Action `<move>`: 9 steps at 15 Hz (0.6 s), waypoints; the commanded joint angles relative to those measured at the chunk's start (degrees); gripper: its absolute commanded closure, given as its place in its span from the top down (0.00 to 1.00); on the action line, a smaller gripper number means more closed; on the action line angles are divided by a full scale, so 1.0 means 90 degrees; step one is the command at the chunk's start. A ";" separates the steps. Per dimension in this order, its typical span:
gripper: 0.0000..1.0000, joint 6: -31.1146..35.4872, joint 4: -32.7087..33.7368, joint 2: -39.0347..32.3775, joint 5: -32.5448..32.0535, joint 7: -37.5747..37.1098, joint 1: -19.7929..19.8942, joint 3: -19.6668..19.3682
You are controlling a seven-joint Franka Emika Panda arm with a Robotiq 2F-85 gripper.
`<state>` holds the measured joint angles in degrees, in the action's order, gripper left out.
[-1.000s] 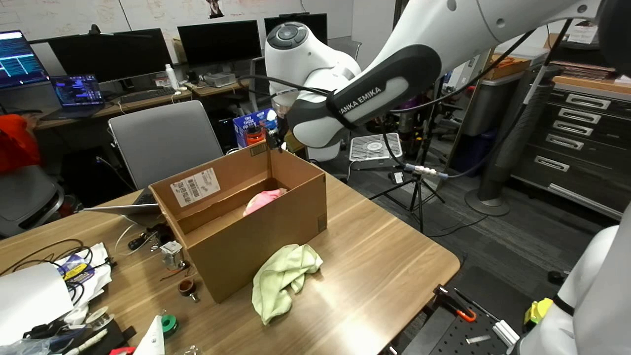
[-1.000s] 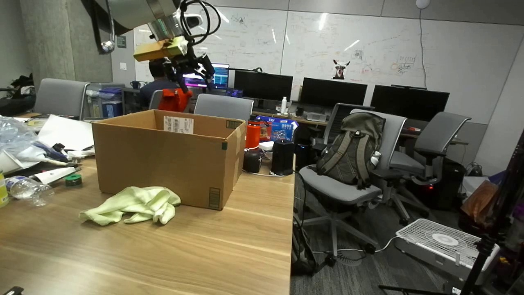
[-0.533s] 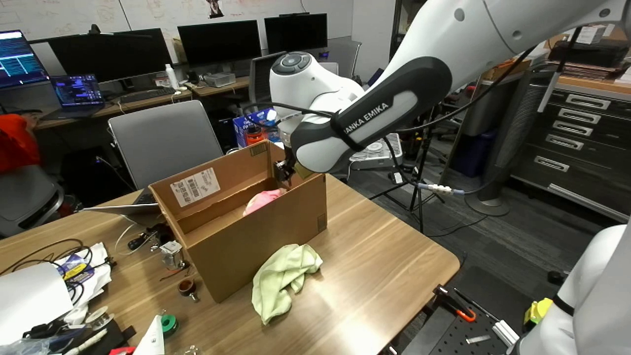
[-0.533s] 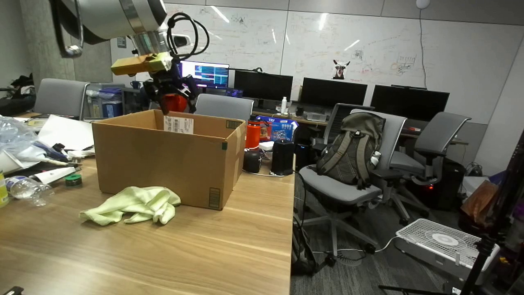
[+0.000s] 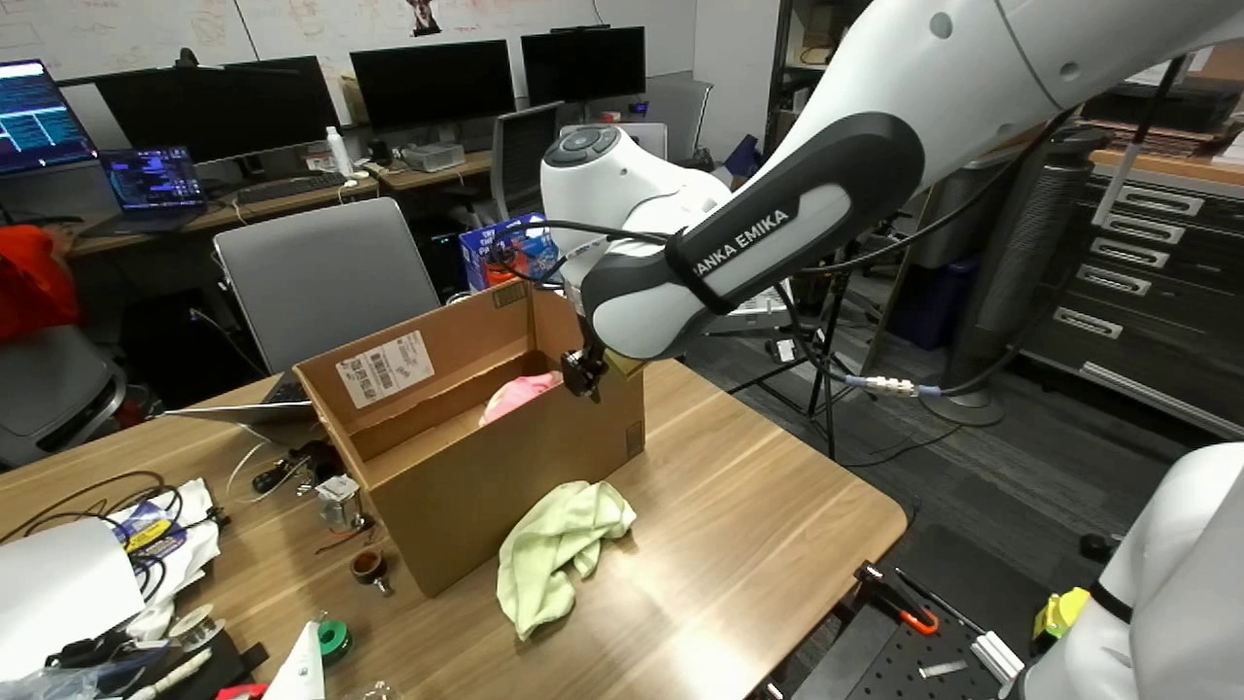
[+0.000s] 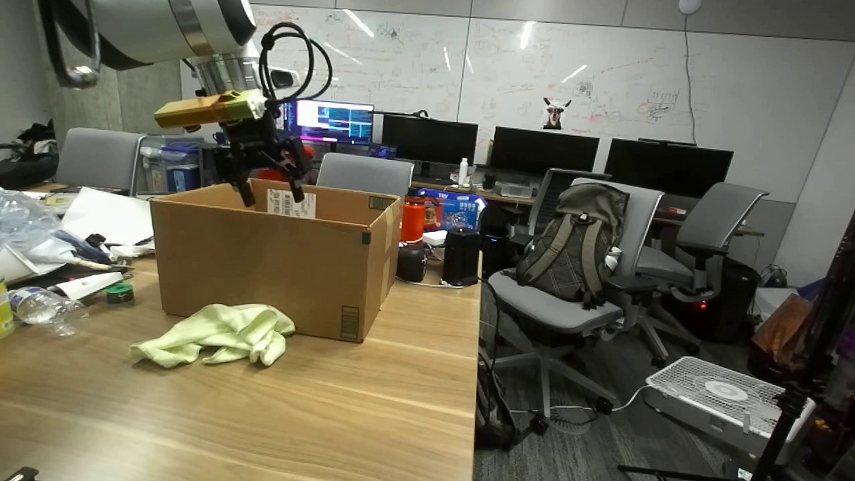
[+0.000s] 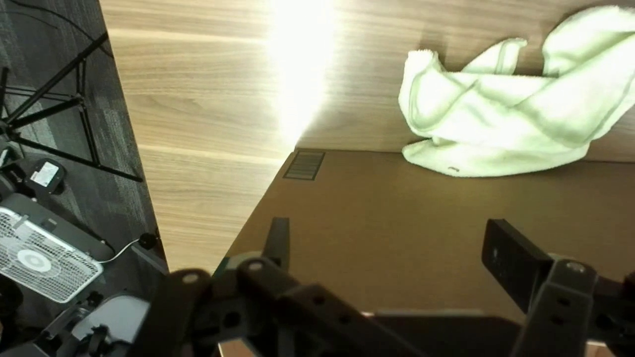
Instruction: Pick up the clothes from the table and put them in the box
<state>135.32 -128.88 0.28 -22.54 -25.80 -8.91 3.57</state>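
A crumpled light green cloth [image 5: 564, 554] lies on the wood-grain table [image 5: 739, 544], against the outer long wall of the cardboard box [image 5: 505, 486]. Inside the box, a pink cloth [image 5: 520, 394] shows in an exterior view. My gripper [image 6: 272, 198] hangs near the top of the wall on the green cloth's side, pointing down. Its fingers stand wide apart with nothing between them. In the wrist view, the box's outer wall [image 7: 387, 198] fills the gap behind the open gripper [image 7: 389, 235], and the green cloth [image 7: 506, 114] lies beyond, at upper right.
Cables, papers and small parts clutter the table beside the box, with a green tape roll [image 5: 333, 639] and a clear plastic bottle [image 6: 50, 308]. An orange bottle [image 6: 413, 219] stands behind the box. The table's edge drops to a floor with a tripod and fan [image 7: 34, 258].
My gripper has come down from above the box's far corner and moved toward the wall beside the green cloth. It stays open. Both cloths and the box have not moved.
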 commanded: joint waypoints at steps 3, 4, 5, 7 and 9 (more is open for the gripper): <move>1.00 -0.0357 -0.0355 0.0190 0.0516 0.0514 0.0103 0.0151; 1.00 -0.0349 -0.0404 0.0140 0.0559 0.0543 0.0100 0.0158; 1.00 -0.0263 -0.0470 0.0080 0.0584 0.0568 0.0097 0.0164; 1.00 -0.0144 -0.0562 -0.0059 0.0571 0.0544 0.0077 0.0192; 1.00 -0.0082 -0.0634 -0.0177 0.0584 0.0600 0.0056 0.0223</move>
<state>133.06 -133.64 -0.60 -18.65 -22.11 -8.91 4.55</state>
